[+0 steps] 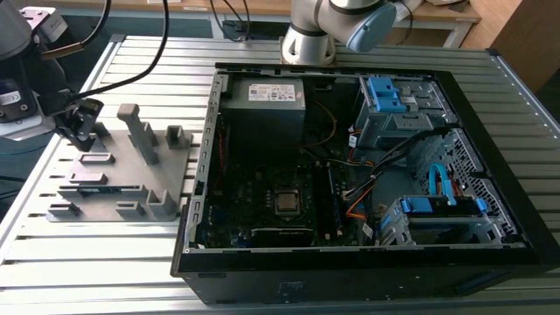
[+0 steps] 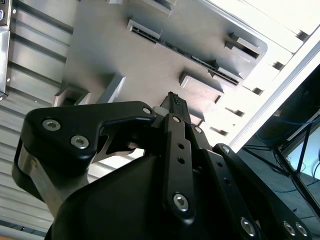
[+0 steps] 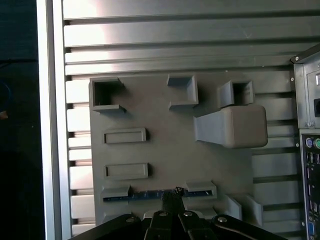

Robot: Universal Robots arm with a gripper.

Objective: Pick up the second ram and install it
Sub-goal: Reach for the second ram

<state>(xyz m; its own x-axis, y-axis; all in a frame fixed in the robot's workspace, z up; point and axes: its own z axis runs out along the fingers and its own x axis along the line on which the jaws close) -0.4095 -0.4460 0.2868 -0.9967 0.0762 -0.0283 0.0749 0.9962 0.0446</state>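
1. The pincer (image 1: 85,134) hangs over the far part of a grey holder plate (image 1: 118,167), at the exterior view's left of the desk (image 1: 350,56).
2. In the second wrist view the pincer (image 2: 175,100) shows its two fingers drawn together at a single dark tip. No gap is visible between them and nothing is gripped.
3. The second ram (image 1: 96,191) lies on its long edge in the holder plate, a thin dark strip with a bluish tint near the side of the plate closest to the exterior camera.
4. In the first wrist view the second ram (image 3: 145,195) runs between two small grey brackets. The pincer (image 3: 172,194) tip lines up to the right of its middle.
5. The exterior view shows the tip well above the plate and apart from the stick. In the second wrist view the second ram (image 2: 200,61) also sits clear of the tip.
6. A tall grey post (image 1: 140,134) stands on the plate, between the pincer and an open computer case (image 1: 350,275).
7. The case lies on its side just beside the plate, at the exterior view's right of it, its mainboard facing up.
8. The arm's base (image 1: 306,39) stands on the desk behind the case.
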